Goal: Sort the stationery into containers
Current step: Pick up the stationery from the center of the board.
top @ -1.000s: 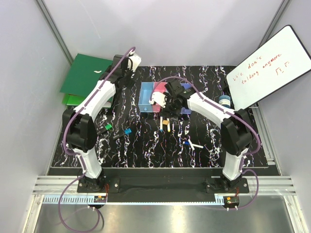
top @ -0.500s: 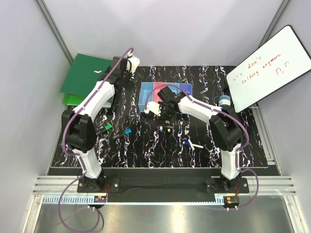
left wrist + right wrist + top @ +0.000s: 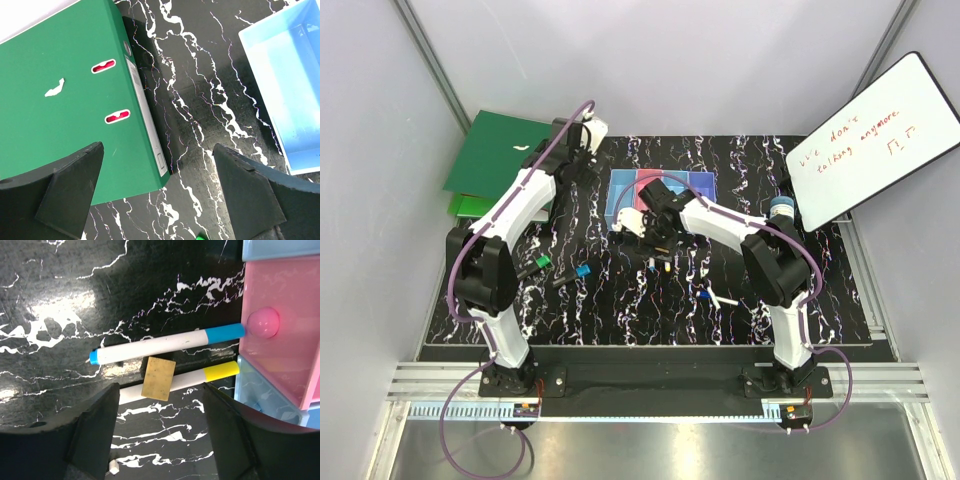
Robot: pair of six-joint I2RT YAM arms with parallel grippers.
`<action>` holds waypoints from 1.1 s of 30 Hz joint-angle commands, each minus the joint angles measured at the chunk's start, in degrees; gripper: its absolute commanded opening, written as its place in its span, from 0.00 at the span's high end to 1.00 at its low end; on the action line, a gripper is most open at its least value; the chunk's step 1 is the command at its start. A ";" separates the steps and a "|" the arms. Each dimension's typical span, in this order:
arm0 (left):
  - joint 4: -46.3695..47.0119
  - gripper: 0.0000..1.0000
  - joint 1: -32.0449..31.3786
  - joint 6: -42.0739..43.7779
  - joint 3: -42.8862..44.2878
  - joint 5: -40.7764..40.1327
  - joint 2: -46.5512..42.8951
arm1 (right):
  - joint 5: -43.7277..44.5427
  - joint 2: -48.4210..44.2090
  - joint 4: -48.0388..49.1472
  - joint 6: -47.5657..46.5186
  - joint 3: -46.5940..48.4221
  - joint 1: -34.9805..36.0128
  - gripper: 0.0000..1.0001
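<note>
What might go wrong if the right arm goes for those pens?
The blue-capped marker and yellow-capped marker lie close together, so the open fingers may catch both. A tan block rests on the yellow one and could be grabbed too. Both caps seem to touch the bins; a push might shift them.

You are looking down on a black mat veined with white (image 3: 620, 310), which covers the table. A large green ring binder (image 3: 490, 160) lies flat across the mat's far left corner, with two red-lined slots showing in its cover. At the mat's far right corner a whiteboard (image 3: 875, 135) with red handwriting stands tilted.
</note>
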 commanded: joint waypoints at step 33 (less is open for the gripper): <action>3.71 0.01 2.23 -0.29 -0.25 2.43 -2.21 | 2.64 1.62 4.26 2.13 -1.16 1.36 0.53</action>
